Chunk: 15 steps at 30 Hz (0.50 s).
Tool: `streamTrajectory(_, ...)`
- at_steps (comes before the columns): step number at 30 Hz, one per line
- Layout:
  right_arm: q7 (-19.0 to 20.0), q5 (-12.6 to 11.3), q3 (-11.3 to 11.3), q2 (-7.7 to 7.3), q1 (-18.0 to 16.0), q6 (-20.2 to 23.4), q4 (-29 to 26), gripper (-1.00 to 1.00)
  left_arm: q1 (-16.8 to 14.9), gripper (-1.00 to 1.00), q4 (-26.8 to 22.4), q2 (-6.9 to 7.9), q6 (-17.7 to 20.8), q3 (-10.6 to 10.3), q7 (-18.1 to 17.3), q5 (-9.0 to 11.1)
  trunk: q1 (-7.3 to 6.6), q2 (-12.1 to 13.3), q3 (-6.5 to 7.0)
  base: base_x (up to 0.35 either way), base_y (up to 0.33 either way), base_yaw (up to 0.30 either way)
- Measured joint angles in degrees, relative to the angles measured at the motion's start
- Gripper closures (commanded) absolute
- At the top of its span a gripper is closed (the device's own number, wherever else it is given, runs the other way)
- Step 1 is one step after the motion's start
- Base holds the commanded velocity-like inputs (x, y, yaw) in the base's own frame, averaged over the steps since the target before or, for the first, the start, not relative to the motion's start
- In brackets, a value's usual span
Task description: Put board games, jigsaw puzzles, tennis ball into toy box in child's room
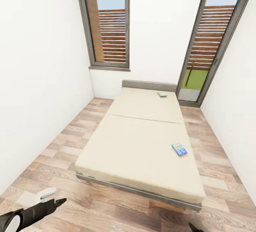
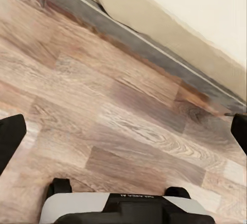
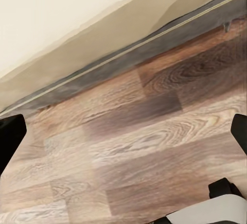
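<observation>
White-walled room, plank floor [image 1: 106, 203]; cream bed [image 1: 138, 143] bears two board games [image 1: 179, 149]; both pincers released, empty.

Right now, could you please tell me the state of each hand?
Left hand: open, holding nothing, over the floor.
Right hand: open, holding nothing.

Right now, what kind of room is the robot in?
Likely a bedroom: a low bed with a cream mattress on a wood-plank floor, two board games lying on it, white walls and tall windows.
</observation>
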Motion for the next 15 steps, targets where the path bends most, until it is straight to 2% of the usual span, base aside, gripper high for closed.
streamTrajectory(1, 0.0, 0.01, 0.01, -0.02, 0.0, 0.0, 0.0, -1.0, 0.0, -1.0, 2.69, -0.32, -2.24, -0.04, 0.27, -1.5, 0.0, 0.0, 0.08, 0.0, 0.0, -0.185)
streamTrajectory(3, 0.0, -0.01, 0.02, -0.03, 0.0, 0.0, 0.0, -1.0, -0.01, -1.0, 5.67, -0.78, -4.53, -0.06, 0.47, -2.48, 0.0, 0.0, 0.25, 0.0, 0.0, -0.185)
streamTrajectory(6, 0.0, 0.01, -0.01, -0.05, 0.0, 0.0, 0.0, -1.0, -0.01, -1.0, 11.96, -2.04, -10.33, -0.13, 0.71, -3.74, 0.0, 0.0, 0.5, 0.0, 0.0, -0.185)
streamTrajectory(7, 0.0, 0.02, 0.0, -0.03, 0.0, -0.02, 0.0, -1.0, 0.0, -1.0, 15.15, -2.64, -13.8, -0.17, 0.94, -4.36, 0.0, 0.0, 0.58, 0.0, 0.0, -0.186)
streamTrajectory(9, -0.03, 0.02, 0.03, -0.01, 0.0, -0.04, 0.0, -1.0, -0.02, -1.0, 18.58, -3.11, -17.48, -0.19, 1.38, -5.08, 0.0, 0.0, 0.75, 0.0, 0.0, -0.185)
streamTrajectory(10, -0.05, 0.03, 0.11, 0.02, 0.0, -0.06, 0.0, -1.0, -0.01, -1.0, 21.61, -3.41, -20.97, -0.2, 1.9, -6.01, 0.0, 0.0, 0.83, 0.0, 0.0, -0.185)
streamTrajectory(13, -0.15, 0.03, 0.25, 0.08, 0.0, -0.09, 0.0, -1.0, -0.01, -1.0, 26.96, -3.73, -27.06, -0.18, 2.67, -7.55, 0.0, 0.0, 1.08, 0.0, 0.0, -0.186)
streamTrajectory(15, -0.35, 0.06, 0.33, 0.11, 0.0, -0.12, 0.0, -1.0, -0.01, -1.0, 28.95, -3.81, -29.44, -0.18, 2.84, -8.0, 0.0, 0.0, 1.25, 0.0, 0.0, -0.186)
